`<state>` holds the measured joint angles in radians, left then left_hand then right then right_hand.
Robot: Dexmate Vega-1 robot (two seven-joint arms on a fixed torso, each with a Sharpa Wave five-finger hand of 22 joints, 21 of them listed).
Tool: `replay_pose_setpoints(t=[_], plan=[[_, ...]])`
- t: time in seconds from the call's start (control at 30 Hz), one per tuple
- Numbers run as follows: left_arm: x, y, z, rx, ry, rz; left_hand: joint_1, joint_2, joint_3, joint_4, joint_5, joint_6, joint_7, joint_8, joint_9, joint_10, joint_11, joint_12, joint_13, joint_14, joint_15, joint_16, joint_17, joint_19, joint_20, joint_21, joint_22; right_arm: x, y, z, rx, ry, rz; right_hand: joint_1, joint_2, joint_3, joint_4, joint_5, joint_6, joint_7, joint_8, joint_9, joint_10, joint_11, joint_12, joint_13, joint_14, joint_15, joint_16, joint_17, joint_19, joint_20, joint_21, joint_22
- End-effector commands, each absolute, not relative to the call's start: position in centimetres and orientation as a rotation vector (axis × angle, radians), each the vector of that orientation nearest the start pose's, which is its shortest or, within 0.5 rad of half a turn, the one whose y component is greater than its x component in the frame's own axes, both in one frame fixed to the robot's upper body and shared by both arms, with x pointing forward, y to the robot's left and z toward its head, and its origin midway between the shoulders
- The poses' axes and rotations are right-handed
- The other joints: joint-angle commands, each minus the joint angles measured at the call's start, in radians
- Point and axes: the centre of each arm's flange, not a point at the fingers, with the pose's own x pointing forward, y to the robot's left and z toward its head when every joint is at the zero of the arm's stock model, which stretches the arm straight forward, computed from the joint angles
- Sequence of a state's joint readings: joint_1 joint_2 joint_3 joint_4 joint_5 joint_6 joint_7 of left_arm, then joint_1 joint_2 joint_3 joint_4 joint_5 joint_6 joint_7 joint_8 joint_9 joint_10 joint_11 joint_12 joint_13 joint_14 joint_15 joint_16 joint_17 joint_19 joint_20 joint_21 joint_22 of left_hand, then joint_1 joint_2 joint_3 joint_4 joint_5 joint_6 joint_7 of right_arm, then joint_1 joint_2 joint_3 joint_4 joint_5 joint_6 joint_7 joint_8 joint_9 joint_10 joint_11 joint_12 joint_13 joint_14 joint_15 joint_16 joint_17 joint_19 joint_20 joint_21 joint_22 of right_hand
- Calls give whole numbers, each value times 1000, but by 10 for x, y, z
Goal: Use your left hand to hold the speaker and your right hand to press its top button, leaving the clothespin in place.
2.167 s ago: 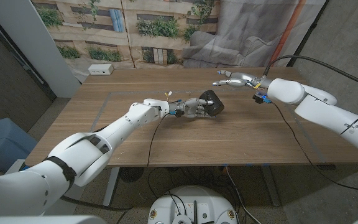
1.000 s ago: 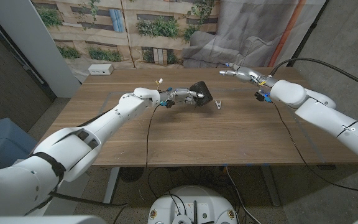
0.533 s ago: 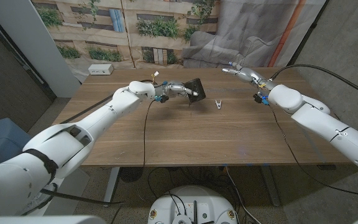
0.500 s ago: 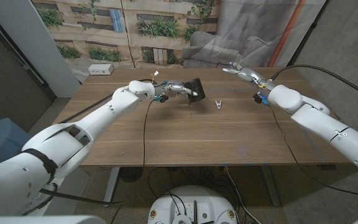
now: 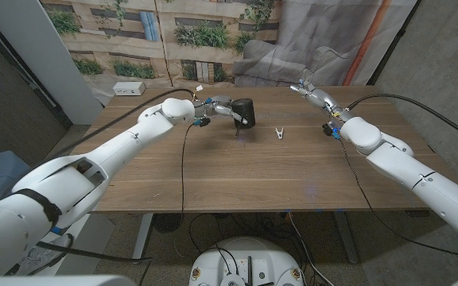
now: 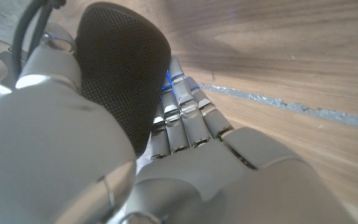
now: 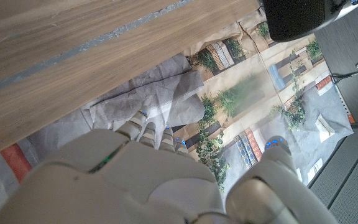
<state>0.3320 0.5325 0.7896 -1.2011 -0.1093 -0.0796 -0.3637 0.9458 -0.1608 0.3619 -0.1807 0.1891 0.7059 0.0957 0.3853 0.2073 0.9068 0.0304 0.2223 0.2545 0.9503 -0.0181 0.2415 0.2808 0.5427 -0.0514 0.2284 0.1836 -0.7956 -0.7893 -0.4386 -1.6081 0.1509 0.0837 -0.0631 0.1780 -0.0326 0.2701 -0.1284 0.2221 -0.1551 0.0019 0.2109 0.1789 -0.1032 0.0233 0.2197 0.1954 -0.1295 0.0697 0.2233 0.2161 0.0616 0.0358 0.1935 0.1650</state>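
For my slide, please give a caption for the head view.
Left hand holds the black speaker; clothespin lies beside it.

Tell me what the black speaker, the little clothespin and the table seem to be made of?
The speaker looks wrapped in black woven mesh, matte with a fine grain. The clothespin is pale, perhaps wood or plastic; too small to tell. The table shows brown wood grain in planks with a low sheen, maybe veneer.
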Motion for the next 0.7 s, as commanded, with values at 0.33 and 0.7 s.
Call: replay_pose_setpoints(t=[0.33, 0.7], plan=[[684, 138, 56, 1007, -666, -447, -1, 292, 119, 4, 6, 256, -111, 122, 3, 206, -203, -6, 108, 104, -216, -6, -2, 9, -137, -2, 3, 630, -298, 21, -420, -679, 155, -43, 27, -13, 22, 6, 43, 16, 5, 1, 35, 6, 4, -1, 5, -37, 11, 8, 24, -29, 1, 2], [690, 132, 38, 1027, -678, -444, 2, 293, 123, 4, 5, 257, -109, 118, 1, 198, -209, -12, 99, 91, -216, -16, -10, -1, -136, -7, 3, 639, -304, 9, -280, -644, 140, -79, 51, -18, 46, 9, 62, 29, 3, 1, 45, 5, 2, -2, 8, -44, 13, 14, 28, -42, -1, 2]])
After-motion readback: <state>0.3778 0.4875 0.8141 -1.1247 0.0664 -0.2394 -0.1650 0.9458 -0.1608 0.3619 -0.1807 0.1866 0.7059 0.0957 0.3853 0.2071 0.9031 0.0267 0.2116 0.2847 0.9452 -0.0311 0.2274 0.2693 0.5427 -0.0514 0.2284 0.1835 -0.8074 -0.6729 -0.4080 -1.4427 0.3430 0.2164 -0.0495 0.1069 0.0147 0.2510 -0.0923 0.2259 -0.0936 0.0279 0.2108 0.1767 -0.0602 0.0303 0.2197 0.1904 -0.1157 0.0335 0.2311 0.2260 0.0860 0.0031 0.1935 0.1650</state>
